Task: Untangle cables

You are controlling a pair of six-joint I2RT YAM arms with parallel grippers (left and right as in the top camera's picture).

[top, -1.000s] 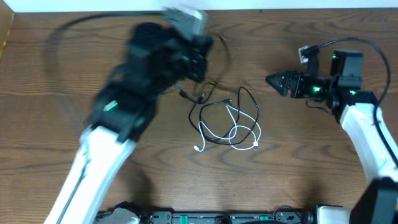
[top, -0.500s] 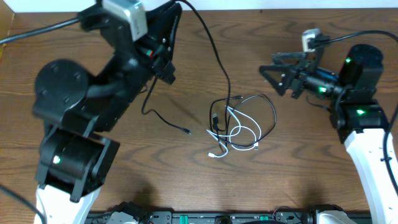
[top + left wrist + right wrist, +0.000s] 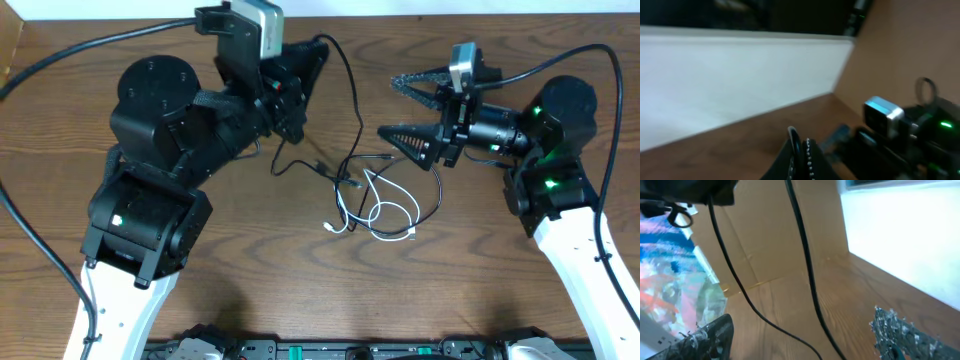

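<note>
The cables lie tangled mid-table: a looped white cable [image 3: 385,212] and thin black cables [image 3: 437,190] around it. One black cable [image 3: 352,85] rises from the tangle to my left gripper [image 3: 312,55], which is shut on it and holds it raised over the far middle of the table. In the left wrist view the left gripper's jaws [image 3: 801,150] are pressed together. My right gripper [image 3: 396,106] is open wide, just right of the raised cable. In the right wrist view two black cable strands [image 3: 809,280] run between its spread fingers [image 3: 802,335].
A loose black cable end [image 3: 298,165] lies at the top of the tangle. Thick black arm wires run along the far left [image 3: 90,45] and far right [image 3: 590,50]. The table's far edge meets a white wall [image 3: 740,75].
My left arm lifted a black cable away from the tangle and swung right with it. My right gripper opened wide and moved left toward the raised cable. The tangle shifted.
</note>
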